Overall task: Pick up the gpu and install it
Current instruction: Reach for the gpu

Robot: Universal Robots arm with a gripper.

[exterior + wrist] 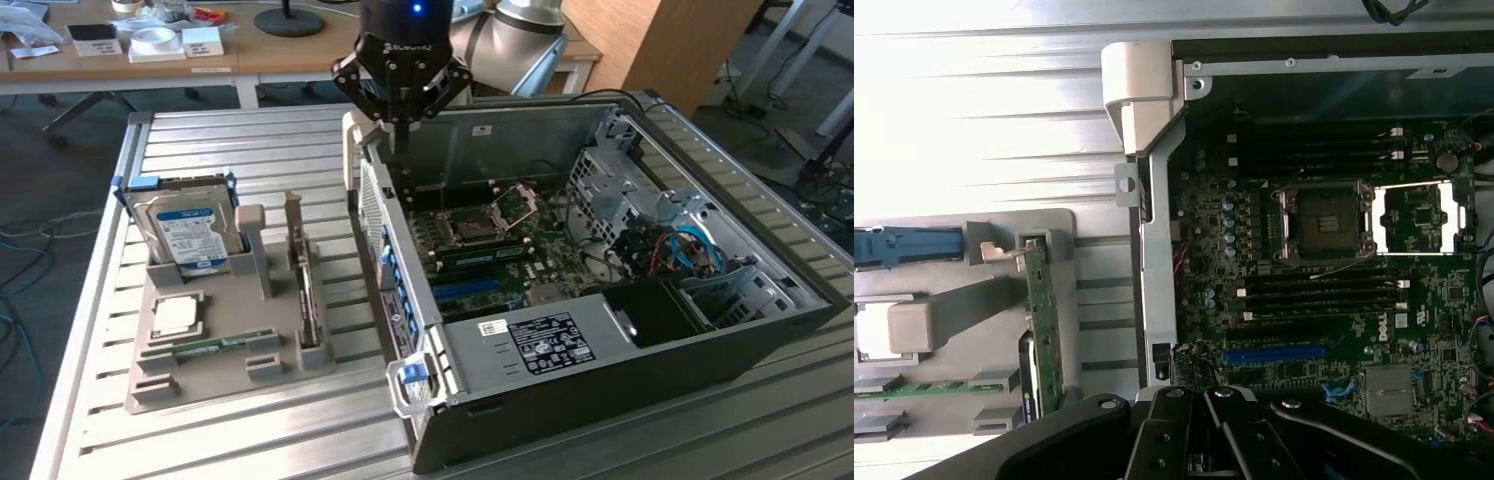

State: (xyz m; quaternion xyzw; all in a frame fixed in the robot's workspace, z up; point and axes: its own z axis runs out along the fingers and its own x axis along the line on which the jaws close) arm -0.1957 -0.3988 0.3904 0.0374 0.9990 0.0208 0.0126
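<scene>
My gripper [396,138] hung pinched shut and empty; the thin, flat gpu [307,290] stood edgewise at its seven o'clock.

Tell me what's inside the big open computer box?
A green circuit board with an empty chip socket, blue cables and a labelled metal box. That box covers whatever lies under it.

Case [641,385] side open; room above motherboard [514,250] beside drive cage [627,190]
</scene>
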